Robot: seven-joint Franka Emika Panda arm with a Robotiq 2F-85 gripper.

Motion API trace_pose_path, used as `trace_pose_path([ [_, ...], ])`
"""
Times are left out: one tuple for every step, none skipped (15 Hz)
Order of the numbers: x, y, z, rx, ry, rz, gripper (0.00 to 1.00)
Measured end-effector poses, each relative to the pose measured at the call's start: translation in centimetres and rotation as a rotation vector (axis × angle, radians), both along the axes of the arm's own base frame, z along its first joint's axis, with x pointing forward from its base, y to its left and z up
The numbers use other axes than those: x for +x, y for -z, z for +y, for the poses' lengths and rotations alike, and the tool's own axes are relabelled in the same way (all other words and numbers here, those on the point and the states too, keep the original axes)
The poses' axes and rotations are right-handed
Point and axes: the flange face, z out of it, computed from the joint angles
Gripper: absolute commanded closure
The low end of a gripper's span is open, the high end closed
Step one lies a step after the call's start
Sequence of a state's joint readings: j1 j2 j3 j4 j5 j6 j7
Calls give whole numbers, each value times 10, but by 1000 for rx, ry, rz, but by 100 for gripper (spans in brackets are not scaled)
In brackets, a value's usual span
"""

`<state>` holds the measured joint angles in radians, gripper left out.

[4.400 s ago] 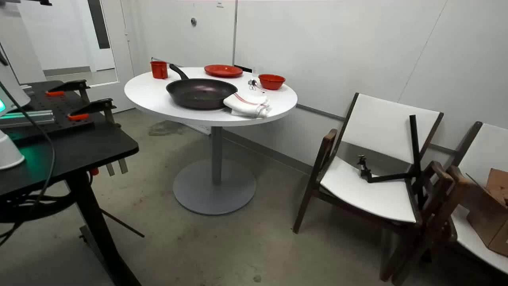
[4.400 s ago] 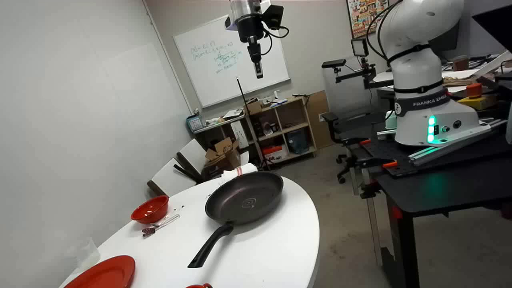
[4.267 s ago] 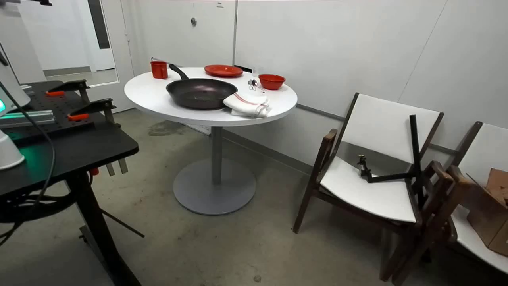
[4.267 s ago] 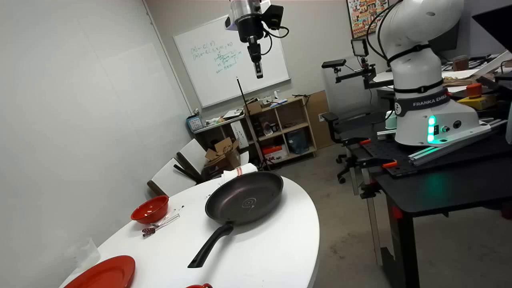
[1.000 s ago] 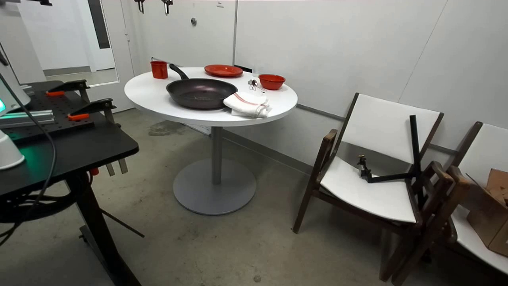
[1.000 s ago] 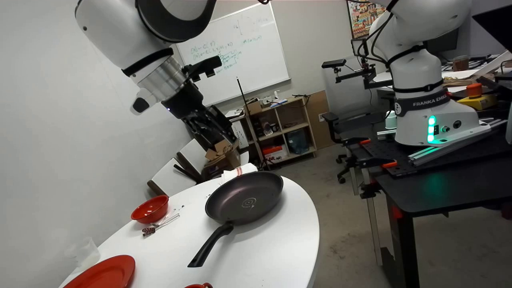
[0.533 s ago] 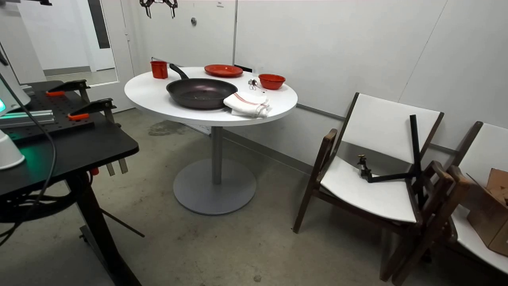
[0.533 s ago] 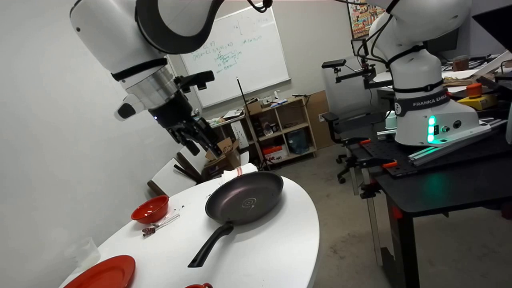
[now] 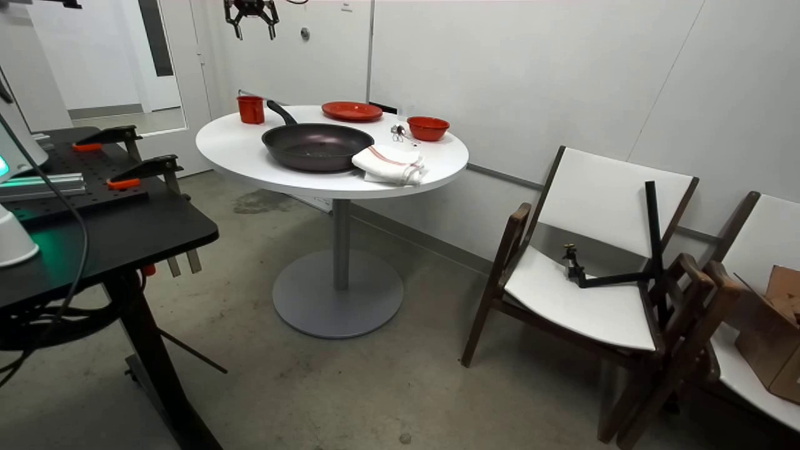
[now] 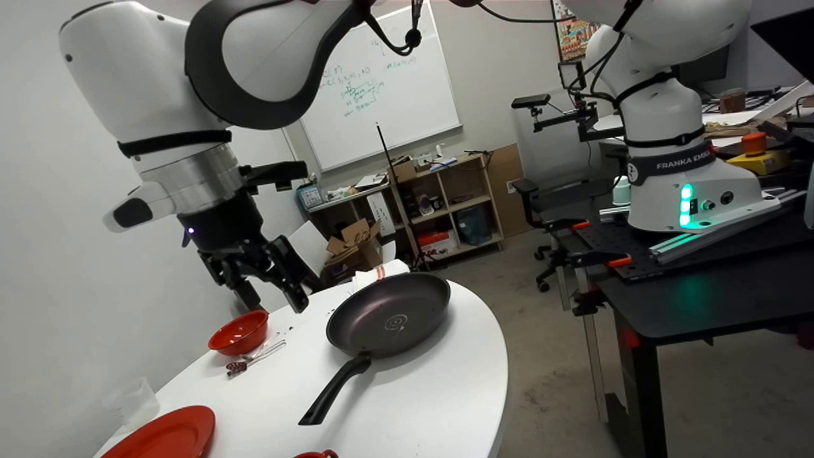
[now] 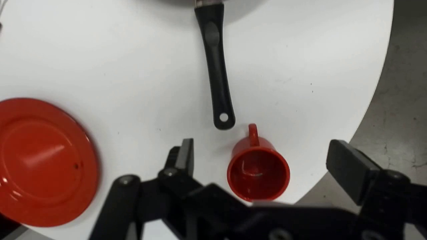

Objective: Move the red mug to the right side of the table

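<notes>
The red mug (image 9: 251, 110) stands upright at the left edge of the round white table (image 9: 234, 153) in an exterior view. Only its handle and a bit of rim show at the bottom edge of an exterior view (image 10: 318, 454). In the wrist view the mug (image 11: 258, 175) shows from above, its handle towards the pan handle's end. My gripper (image 9: 256, 36) is open and empty, pointing down, well above the mug and apart from it. In the wrist view the mug lies between the spread fingers (image 11: 261, 156). The gripper also shows above the table (image 10: 275, 304).
A black pan (image 9: 317, 147) sits mid-table, its handle (image 11: 217, 66) ending close to the mug. A red plate (image 9: 352, 111), red bowl (image 9: 428, 128), metal utensils (image 10: 257, 357), clear cup (image 10: 135, 402) and white towel (image 9: 390, 164) are on the table. The table edge is near the mug.
About four seconds ago the gripper hung far back before the whiteboard; now it is over the table. In the last second it has come lower, with its fingers open. The mug has not moved.
</notes>
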<state>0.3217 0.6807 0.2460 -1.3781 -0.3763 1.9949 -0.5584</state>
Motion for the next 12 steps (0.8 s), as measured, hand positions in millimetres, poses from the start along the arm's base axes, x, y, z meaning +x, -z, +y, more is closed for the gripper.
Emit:
trace_pose_path([
  [2, 2, 12, 25, -23, -9, 0],
  [4, 5, 23, 52, -41, -18, 0],
  [7, 7, 32, 81, -54, -28, 0],
  [11, 10, 40, 109, -60, -38, 0],
  [15, 13, 46, 136, -65, -45, 0],
  [19, 17, 51, 162, -70, -50, 0],
  [23, 22, 54, 190, -69, -53, 0],
  [28, 28, 56, 214, -67, -56, 0],
  [33, 34, 57, 236, -60, -58, 0],
  [38, 40, 56, 260, -50, -57, 0],
  [43, 47, 55, 281, -41, -55, 0],
  [47, 55, 53, 298, -32, -52, 0],
])
